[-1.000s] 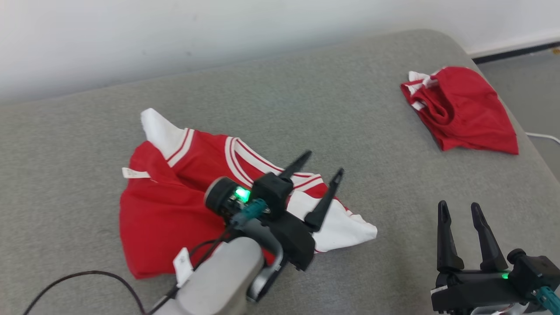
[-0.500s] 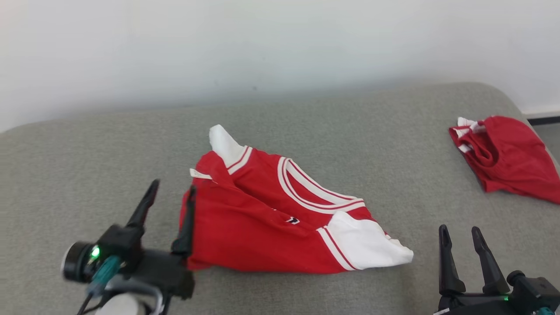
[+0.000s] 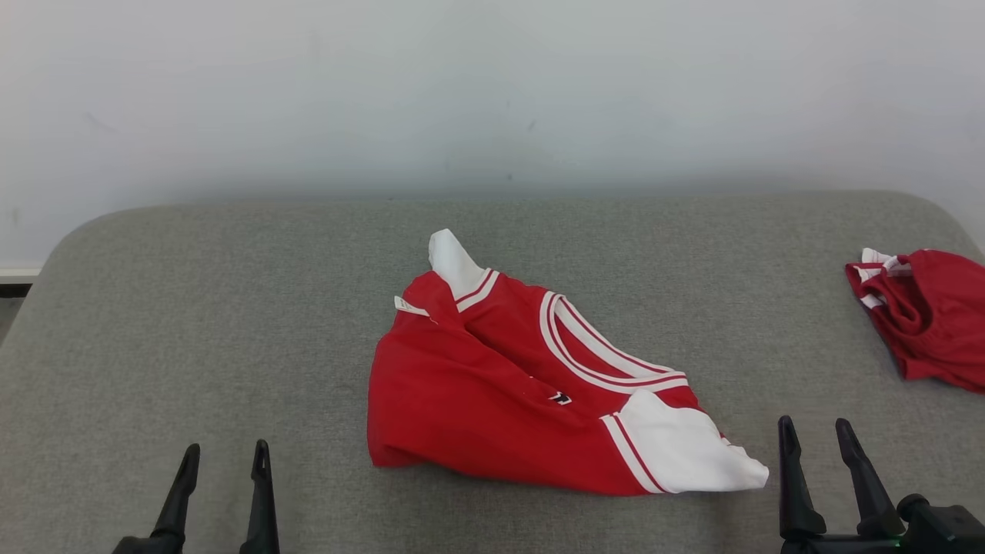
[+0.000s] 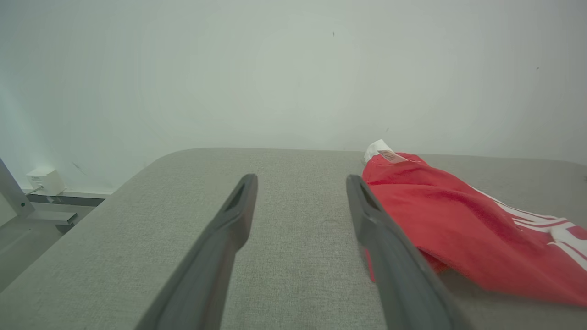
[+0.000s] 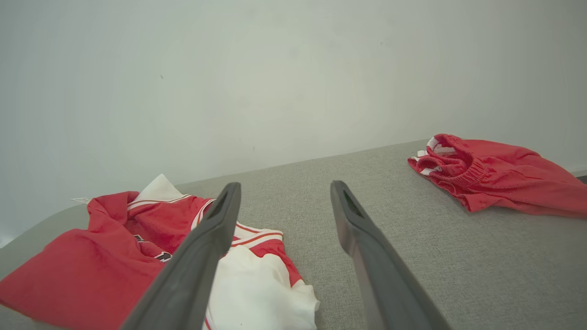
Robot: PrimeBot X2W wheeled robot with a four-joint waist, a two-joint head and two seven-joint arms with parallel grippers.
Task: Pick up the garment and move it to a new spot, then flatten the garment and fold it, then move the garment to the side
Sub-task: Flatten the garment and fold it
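both the left hand [image 3: 227,448] and right hand [image 3: 813,423] gape wide, empty, apart from the garment [image 3: 492,400].

We see the left claw [image 3: 227,446] and the right claw [image 3: 813,422] each made of two long, slim, matt black fingers [image 4: 238,211] tapering to rounded tips with a narrow slot near each end, the right one rising from a blocky black base [image 3: 946,531] with a round knob [image 3: 913,505].

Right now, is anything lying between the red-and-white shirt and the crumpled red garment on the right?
No: in the head view, bare grey surface runs between the shirt and the crumpled red garment.
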